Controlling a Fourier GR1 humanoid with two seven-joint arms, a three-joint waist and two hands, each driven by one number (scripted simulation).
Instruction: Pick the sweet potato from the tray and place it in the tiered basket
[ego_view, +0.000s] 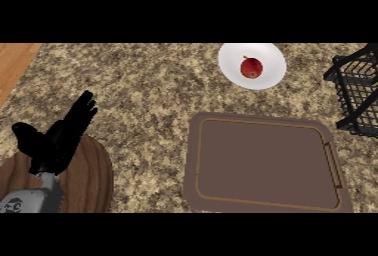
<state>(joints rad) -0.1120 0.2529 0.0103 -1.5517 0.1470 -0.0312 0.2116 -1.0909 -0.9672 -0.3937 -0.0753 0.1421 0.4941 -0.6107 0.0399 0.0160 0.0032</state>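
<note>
Brown rectangular tray (267, 165) bare, right of my straight, spread left-hand fingers (77, 117), red fruit (252, 67) on white round plate (266, 80) beyond, black wire basket (358, 92) far right

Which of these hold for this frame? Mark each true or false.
1. The brown tray holds a sweet potato. False: nothing lies on it.
2. A red fruit sits on the white plate. True.
3. The left hand is open, above a round wooden board. True.
4. The black wire basket stands at the view's left edge. False: at the right edge.
5. The right hand is over the tray. False: it is not in view.
</note>
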